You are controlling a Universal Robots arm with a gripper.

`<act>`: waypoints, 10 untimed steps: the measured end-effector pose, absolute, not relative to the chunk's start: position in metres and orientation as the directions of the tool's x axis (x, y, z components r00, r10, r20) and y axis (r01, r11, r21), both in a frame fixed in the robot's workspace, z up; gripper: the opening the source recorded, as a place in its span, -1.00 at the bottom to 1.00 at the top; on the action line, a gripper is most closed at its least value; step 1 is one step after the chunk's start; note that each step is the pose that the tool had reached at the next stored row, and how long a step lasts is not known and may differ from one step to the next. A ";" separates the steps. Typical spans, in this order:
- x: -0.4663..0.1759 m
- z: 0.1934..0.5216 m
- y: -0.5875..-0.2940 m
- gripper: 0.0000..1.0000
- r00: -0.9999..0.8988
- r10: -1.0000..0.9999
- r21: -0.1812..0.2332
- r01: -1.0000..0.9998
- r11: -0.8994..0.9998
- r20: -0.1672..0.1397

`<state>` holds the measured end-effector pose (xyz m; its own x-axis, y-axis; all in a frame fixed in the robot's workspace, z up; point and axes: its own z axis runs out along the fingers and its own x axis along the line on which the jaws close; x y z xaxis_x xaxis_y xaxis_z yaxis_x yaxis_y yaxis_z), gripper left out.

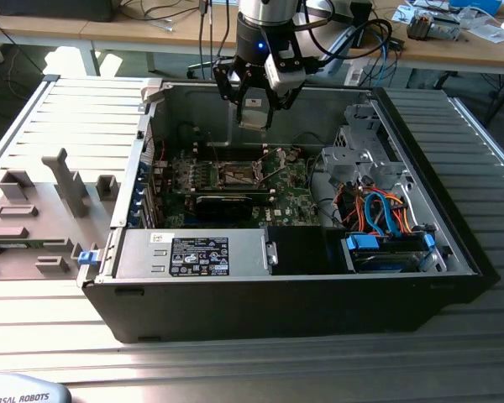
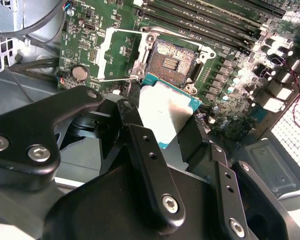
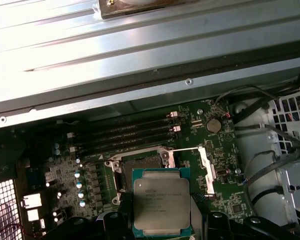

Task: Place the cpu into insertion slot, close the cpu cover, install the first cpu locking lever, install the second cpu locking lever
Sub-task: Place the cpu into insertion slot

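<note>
My gripper [image 1: 254, 107] hangs inside the open computer case, above the motherboard, shut on the cpu [image 1: 254, 114]. In the first wrist view the cpu [image 3: 161, 200] shows its silver-grey top between the black fingers [image 3: 111, 221]. The second wrist view shows the cpu's pale underside [image 2: 165, 112]. The insertion slot [image 3: 142, 167] [image 2: 172, 61] lies bare on the board just beyond the chip, and the cpu is held above it, apart from it. Beside the slot the cpu cover [image 3: 208, 167] [image 2: 117, 55] is swung open.
Memory slots [image 3: 125, 132] run along the board past the socket. A labelled power supply [image 1: 202, 252] sits at the case's front. A drive bay with blue and orange cables [image 1: 386, 218] is at the exterior view's right. Grey fixtures [image 1: 59, 193] stand on the table at its left.
</note>
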<state>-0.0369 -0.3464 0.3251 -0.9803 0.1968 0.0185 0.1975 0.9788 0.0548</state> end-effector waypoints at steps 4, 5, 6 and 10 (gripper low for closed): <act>-0.037 0.325 -0.346 0.08 -0.979 0.201 0.055 0.202 0.978 0.018; -0.037 0.325 -0.346 0.08 -0.979 0.202 0.055 0.202 0.978 0.018; -0.037 0.325 -0.346 0.08 -0.979 0.203 0.055 0.203 0.978 0.018; -0.037 0.325 -0.346 0.08 -0.978 0.206 0.055 0.207 0.977 0.018</act>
<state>-0.0369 -0.3463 0.3251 -0.9784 0.2059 0.0184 0.2067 0.9769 0.0548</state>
